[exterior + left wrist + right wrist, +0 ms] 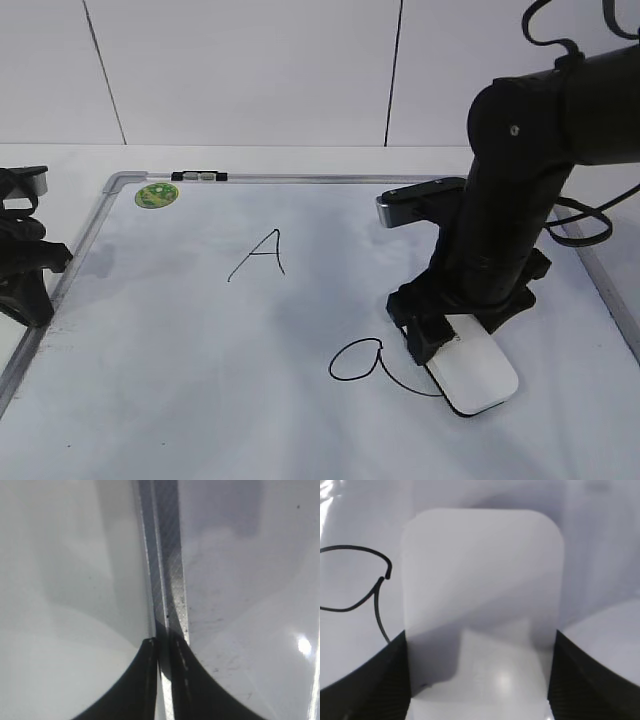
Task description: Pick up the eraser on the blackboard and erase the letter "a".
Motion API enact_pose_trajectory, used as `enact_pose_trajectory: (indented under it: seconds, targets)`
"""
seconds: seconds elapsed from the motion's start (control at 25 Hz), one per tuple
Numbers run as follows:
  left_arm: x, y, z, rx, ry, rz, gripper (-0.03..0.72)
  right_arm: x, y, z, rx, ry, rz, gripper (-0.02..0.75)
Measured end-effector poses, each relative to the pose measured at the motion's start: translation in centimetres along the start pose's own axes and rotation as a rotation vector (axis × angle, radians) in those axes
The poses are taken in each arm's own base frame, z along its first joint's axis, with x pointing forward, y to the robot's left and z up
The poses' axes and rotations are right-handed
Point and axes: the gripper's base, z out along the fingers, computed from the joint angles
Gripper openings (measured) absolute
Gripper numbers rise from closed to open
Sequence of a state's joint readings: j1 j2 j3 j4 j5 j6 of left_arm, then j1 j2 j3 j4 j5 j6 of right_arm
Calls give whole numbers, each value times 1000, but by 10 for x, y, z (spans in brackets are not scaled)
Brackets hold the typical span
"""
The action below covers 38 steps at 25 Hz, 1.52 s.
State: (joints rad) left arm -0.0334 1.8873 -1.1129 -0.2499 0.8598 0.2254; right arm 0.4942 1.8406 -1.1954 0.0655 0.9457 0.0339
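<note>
I'm looking at what reads as a lab or test bench. Behind the whiteboard [200,330] stands a plain white panelled wall [250,70] with thin dark seams, and the board lies flat on a bare white table [60,165]. Black robot arms sit at the board's left edge [25,255] and over its right half [520,200], cables looping beside the latter.

Right gripper [440,340] clamps the eraser [475,375] flat on the whiteboard [200,340], at the tail of the letter "a" [365,362]; capital "A" [258,256] intact.
</note>
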Motion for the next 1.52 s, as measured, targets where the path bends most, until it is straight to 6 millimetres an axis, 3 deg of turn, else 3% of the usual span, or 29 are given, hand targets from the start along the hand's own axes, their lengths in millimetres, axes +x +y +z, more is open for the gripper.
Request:
enact_pose_trajectory:
  seconds: [0.64, 0.76, 1.24, 1.52]
  targets:
    - [0, 0, 0, 0, 0, 0, 29, -5, 5, 10, 19, 13, -25, 568]
    - [0, 0, 0, 0, 0, 0, 29, -6, 18, 11, 32, -8, -79, 568]
    - [0, 0, 0, 0, 0, 0, 29, -7, 115, 15, -19, -37, -312, 567]
    - [0, 0, 0, 0, 0, 0, 29, -8, 121, 19, 20, -18, -332, 567]
